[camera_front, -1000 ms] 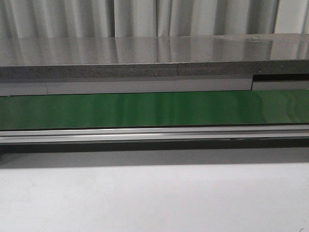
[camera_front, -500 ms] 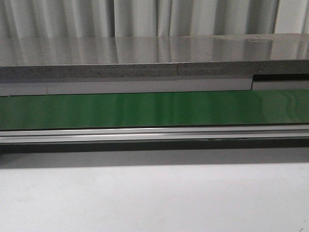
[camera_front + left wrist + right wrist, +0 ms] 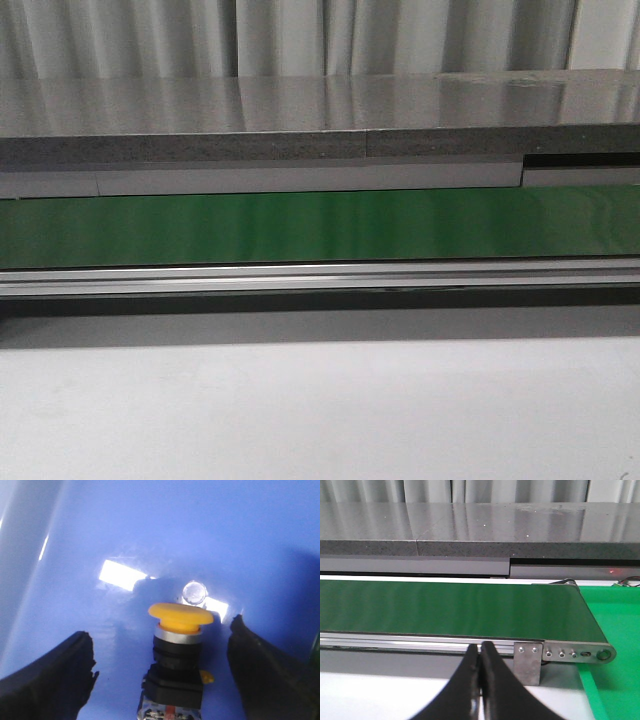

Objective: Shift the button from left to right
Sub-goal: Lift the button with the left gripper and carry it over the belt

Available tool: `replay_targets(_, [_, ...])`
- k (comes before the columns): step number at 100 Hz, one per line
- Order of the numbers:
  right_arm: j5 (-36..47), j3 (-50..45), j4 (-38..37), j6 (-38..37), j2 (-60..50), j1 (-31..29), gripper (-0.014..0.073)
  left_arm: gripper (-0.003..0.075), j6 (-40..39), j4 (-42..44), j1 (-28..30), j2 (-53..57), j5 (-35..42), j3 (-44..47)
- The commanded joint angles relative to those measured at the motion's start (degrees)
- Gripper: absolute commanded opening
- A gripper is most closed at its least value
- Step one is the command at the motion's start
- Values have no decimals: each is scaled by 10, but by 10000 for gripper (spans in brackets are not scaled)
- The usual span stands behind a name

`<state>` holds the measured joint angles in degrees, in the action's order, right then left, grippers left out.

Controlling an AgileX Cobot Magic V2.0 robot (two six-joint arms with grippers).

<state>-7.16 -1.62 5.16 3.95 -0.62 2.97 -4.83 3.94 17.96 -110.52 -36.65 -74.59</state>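
- 1 long green conveyor belt [image 3: 320, 227] is seen across the front view, with a silver aluminium rail [image 3: 320, 278] along its near edge and a grey stone-like ledge [image 3: 300, 120] behind it; a pale white tabletop [image 3: 320, 410] lies in front.
- 1 glossy blue plastic surface [image 3: 200, 540] fills the left wrist view, and a small round metal fastener head [image 3: 194, 592] is set in it.
- 1 left gripper [image 3: 162, 672] is shown with its black fingers [image 3: 47, 682] spread wide, nothing clamped between them.
- 1 right gripper [image 3: 481, 680] is shown with its black fingers pressed together on nothing, in front of the belt's end.
- 1 push-button with a round yellow cap and black body [image 3: 179, 645] rests on the blue surface, between the left fingers and touched by neither, just beside the fastener head.
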Motion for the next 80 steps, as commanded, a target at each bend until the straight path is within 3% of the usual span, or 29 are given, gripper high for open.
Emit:
replay_targets(1, [49, 9, -4, 2, -11, -4, -67, 536, -2, 1, 1, 29, 25, -18])
replay_targets(67, [49, 9, -4, 2, -11, -4, -67, 531, -2, 2, 1, -23, 16, -18])
replay_targets(80, [49, 9, -4, 2, -11, -4, -67, 480, -2, 2, 1, -27, 16, -18])
